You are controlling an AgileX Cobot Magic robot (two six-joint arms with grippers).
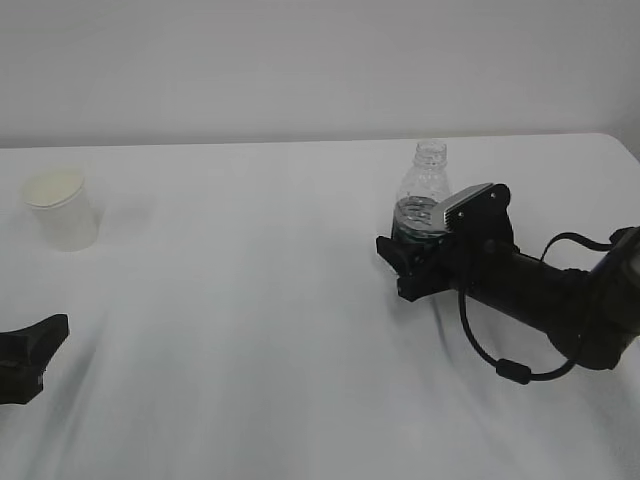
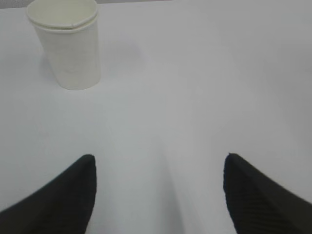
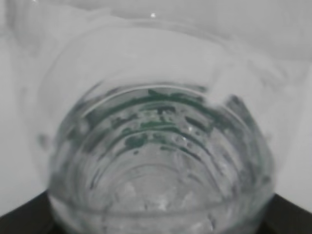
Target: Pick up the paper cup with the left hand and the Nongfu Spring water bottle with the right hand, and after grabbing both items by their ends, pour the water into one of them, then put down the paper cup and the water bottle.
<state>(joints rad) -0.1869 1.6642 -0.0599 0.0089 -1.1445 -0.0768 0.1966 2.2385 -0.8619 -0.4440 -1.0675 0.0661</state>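
Items: one paper cup [image 1: 61, 209], one water bottle [image 1: 424, 194] gripped by right pincer [image 1: 412, 262]; left pincer [image 2: 158, 195] open.

white paper cup [image 1: 62, 212], green-banded clear bottle [image 1: 424, 197]

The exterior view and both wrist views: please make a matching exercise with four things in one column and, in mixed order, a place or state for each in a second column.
Things:
1. paper cup
2. water bottle
3. left pincer
4. right pincer

Places or states:
A. wide open, nothing between its fingers
B. upright, uncapped, right half of the table
C. set around the bottle's lower part
D. standing alone at the far left

Pairs: 1-D, 2-B, 3-A, 4-C
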